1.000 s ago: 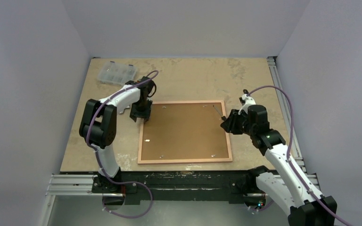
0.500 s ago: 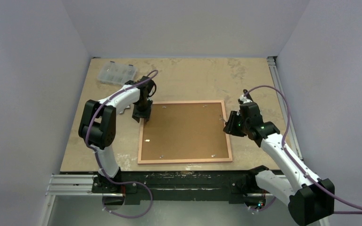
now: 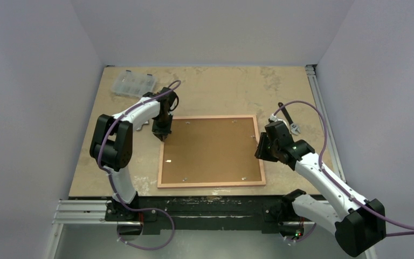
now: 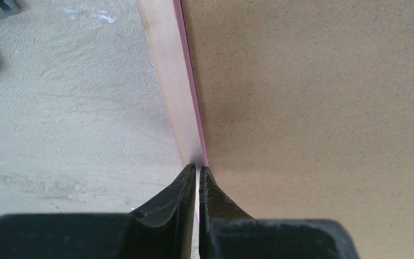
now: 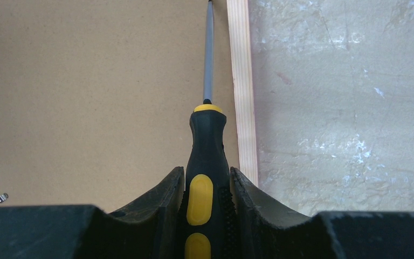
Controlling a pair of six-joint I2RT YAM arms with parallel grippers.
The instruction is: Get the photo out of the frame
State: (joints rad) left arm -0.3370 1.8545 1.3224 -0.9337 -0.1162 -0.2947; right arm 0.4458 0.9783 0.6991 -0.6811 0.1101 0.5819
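The frame (image 3: 211, 151) lay back up (brown fibreboard showing) on the tabletop (image 3: 215, 89), nearer its near edge. The left fingers (image 4: 178, 194) were closed together at the frame's left rim, by its far corner. The right fingers (image 5: 164, 199) gripped a black-and-yellow screwdriver (image 5: 207, 140), its shaft over the board beside the right rim.

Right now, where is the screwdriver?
In the right wrist view, the screwdriver is clamped in the right tool. Its metal shaft stretches over the brown back of the frame, just inside its pale right rim.
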